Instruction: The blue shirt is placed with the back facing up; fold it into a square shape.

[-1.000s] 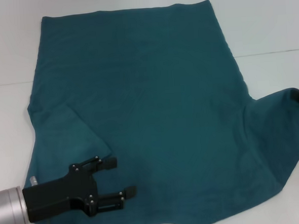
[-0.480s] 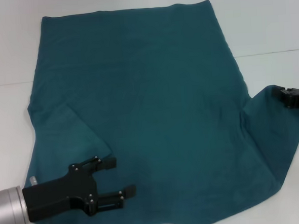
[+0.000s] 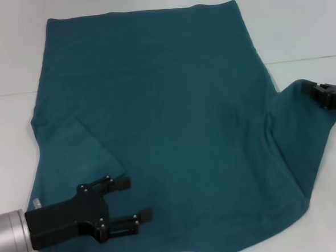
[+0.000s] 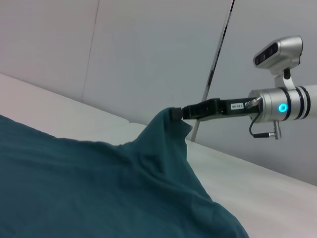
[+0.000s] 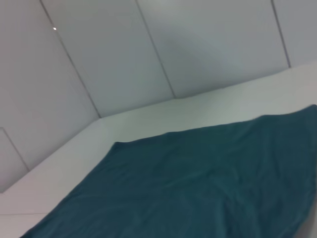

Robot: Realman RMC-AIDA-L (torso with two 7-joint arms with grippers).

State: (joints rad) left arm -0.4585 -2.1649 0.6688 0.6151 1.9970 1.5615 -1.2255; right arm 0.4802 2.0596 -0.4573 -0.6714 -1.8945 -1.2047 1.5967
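Now: right gripper (image 3: 309, 87) pinching blue shirt (image 3: 162, 120) sleeve, lifted — left gripper (image 3: 135, 199) fingers spread.

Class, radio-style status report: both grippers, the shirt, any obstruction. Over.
Left gripper open, low over the near left part of the large teal-blue fabric T-shirt. Right gripper shut on the shirt's right sleeve, raised off the white table. Nothing in the way.

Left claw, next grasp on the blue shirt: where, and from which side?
Judgement: the near-left sleeve of the blue shirt, approached from the robot's left at table level. The sleeve there is folded in, the edge lies flat, and the open left claw hovers beside it. The right claw grips the opposite sleeve, lifted.
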